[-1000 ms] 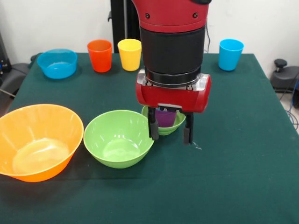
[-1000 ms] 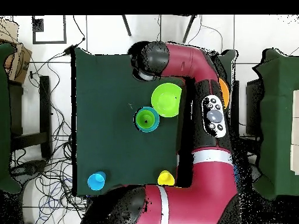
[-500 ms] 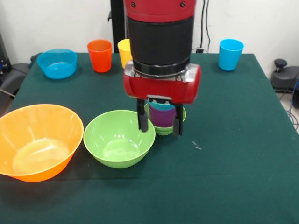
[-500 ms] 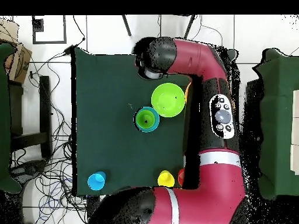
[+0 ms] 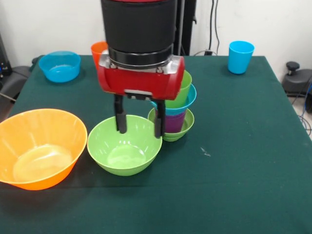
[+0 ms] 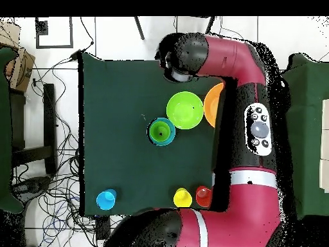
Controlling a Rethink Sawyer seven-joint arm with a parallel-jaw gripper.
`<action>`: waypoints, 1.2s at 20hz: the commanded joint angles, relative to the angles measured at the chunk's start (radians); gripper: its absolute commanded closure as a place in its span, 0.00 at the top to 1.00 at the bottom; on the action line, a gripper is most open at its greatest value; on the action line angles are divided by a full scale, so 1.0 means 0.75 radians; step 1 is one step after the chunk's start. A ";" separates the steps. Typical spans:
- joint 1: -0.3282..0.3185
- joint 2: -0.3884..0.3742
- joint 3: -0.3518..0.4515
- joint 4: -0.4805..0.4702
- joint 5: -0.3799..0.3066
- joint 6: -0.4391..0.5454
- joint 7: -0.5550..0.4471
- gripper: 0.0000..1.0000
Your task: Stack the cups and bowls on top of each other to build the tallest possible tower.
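My gripper (image 5: pixel 139 121) is open and empty, its two black fingers hanging high, on the near side of the medium green bowl (image 5: pixel 124 146). Right of it stands the tower (image 5: pixel 174 109): small green bowl, purple cup, small blue bowl and green cup on top. From above the tower (image 6: pixel 162 132) sits beside the green bowl (image 6: pixel 185 110). The large orange bowl (image 5: pixel 41 146) is at the left. The medium blue bowl (image 5: pixel 59 66), orange cup (image 5: pixel 99 48) and light blue cup (image 5: pixel 241 56) stand along the far edge. The yellow cup (image 6: pixel 182 197) shows only in the overhead view, beside the orange cup (image 6: pixel 204 196).
The arm (image 6: pixel 254 128) covers one side of the table in the overhead view and part of the orange bowl (image 6: pixel 213 105). The light blue cup (image 6: pixel 106 199) stands alone near a table corner. Cables lie on the floor beside the table.
The arm has moved leftward in the front view, from in front of the tower to in front of the medium green bowl. The tower now shows in large part. The gripper stayed open.
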 commanded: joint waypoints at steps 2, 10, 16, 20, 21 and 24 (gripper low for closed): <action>0.006 0.115 0.122 -0.135 -0.147 0.091 -0.458 1.00; 0.041 0.124 0.108 -0.116 -0.158 0.016 -0.375 1.00; 0.076 0.140 0.087 -0.119 -0.173 -0.025 -0.326 1.00; 0.085 0.160 0.077 -0.136 -0.179 0.005 -0.325 1.00; 0.092 0.165 0.067 -0.139 -0.184 0.025 -0.314 1.00; 0.100 0.180 0.059 -0.140 -0.196 -0.004 -0.292 1.00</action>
